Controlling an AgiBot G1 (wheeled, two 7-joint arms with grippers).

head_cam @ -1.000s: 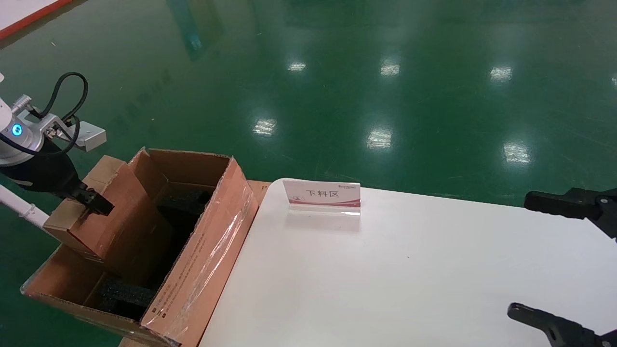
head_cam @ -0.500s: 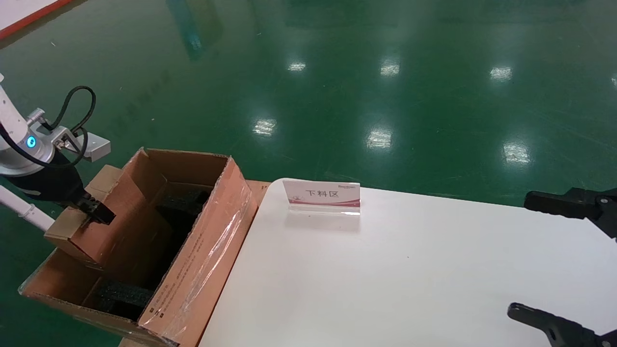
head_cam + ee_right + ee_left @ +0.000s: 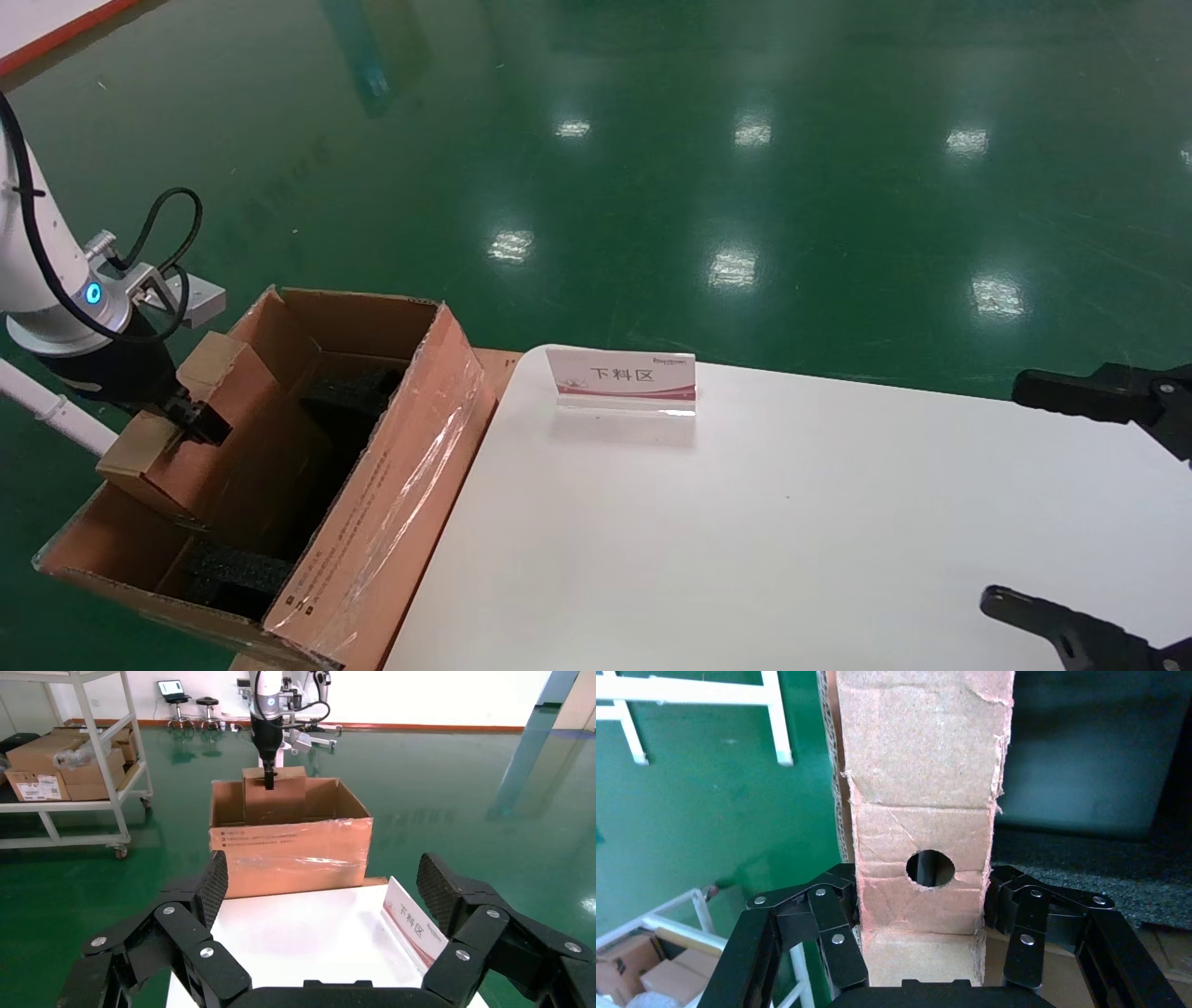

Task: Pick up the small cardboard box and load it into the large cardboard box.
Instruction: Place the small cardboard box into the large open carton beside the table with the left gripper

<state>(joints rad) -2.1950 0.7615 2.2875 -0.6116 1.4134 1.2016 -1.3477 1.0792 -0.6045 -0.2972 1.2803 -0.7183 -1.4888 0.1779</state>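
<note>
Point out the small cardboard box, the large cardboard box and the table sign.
small cardboard box (image 3: pixel 923 811): left wrist view, tan end above its round hole.
large cardboard box (image 3: pixel 400 475): head view, taped outer side wall.
table sign (image 3: pixel 622 376): head view, printed front face.

White table (image 3: pixel 792 540) with rounded corners, standing on a glossy green floor (image 3: pixel 652 168). A small sign card (image 3: pixel 622 379) with red print stands upright near the table's far left corner. The large cardboard box (image 3: pixel 372 522) stands against the table's left edge; its support is hidden.
</note>
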